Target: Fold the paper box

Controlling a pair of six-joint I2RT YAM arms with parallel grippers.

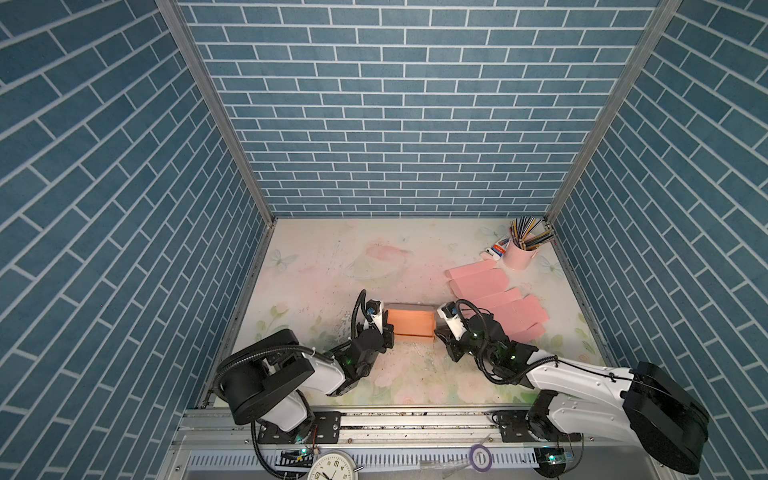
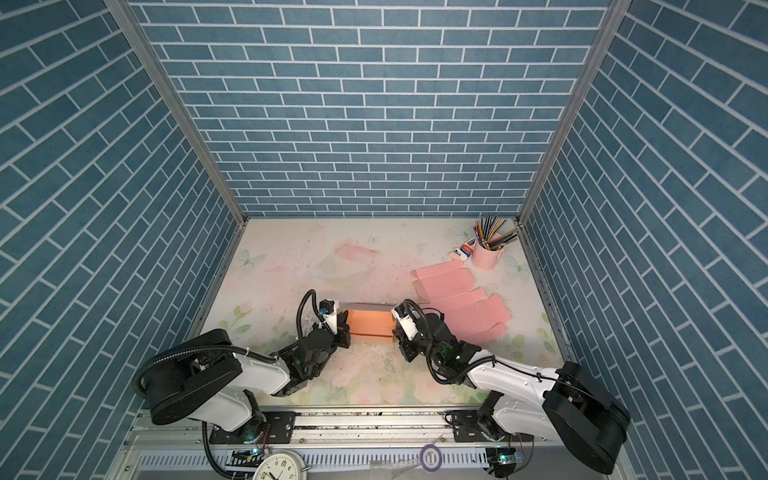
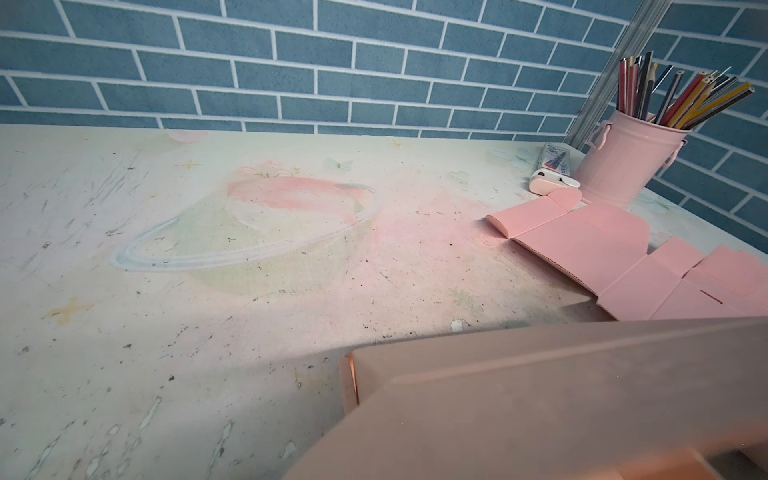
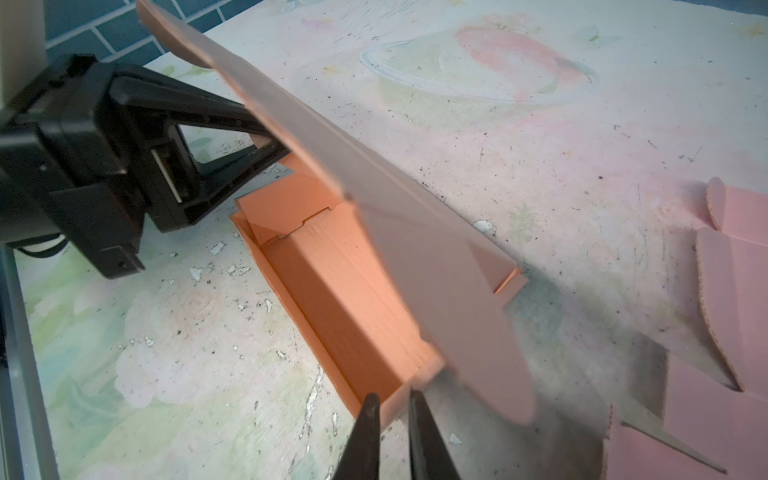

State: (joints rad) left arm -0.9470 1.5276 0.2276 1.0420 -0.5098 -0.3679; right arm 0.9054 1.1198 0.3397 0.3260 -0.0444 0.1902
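Paper box: a pink-orange paper box [image 1: 411,326] [image 2: 371,323], partly folded, sits on the table's near middle, between the two grippers.
Box body: in the right wrist view the long tray [image 4: 340,291] is formed, with its side walls upright and its top open.
Box lid: a wide lid panel [image 4: 374,208] rises from the far long side and tilts over the tray. It fills the lower part of the left wrist view [image 3: 540,395].
Left gripper: the left gripper [image 1: 389,328] [image 4: 270,145] is at the box's left end, its fingers closed tight on the left edge of the lid panel.
Right gripper: the right gripper [image 1: 439,332] [image 4: 395,411] is at the box's right end. Its two black fingers stand a narrow gap apart at the tray's end wall, and I cannot tell if they pinch it.
Flat blanks: several unfolded pink cardboard box blanks [image 1: 494,299] [image 3: 623,257] lie overlapping to the right and far side of the box, close to the right arm.
Pencil cup: a pink metal cup of coloured pencils [image 1: 519,253] [image 3: 619,166] stands in the far right corner, beyond the blanks.
Small items: a white tube [image 3: 555,156] and a small white object [image 3: 548,183] lie just left of the cup.
Table: a worn pastel floral table cover [image 1: 324,266], speckled with dark marks.
Surround: blue brick-patterned walls [image 1: 395,124] close in the left, far and right sides.
Near rail: a round white clock [image 1: 332,467] and a purple tape ring [image 1: 478,455] lie by the arm bases.
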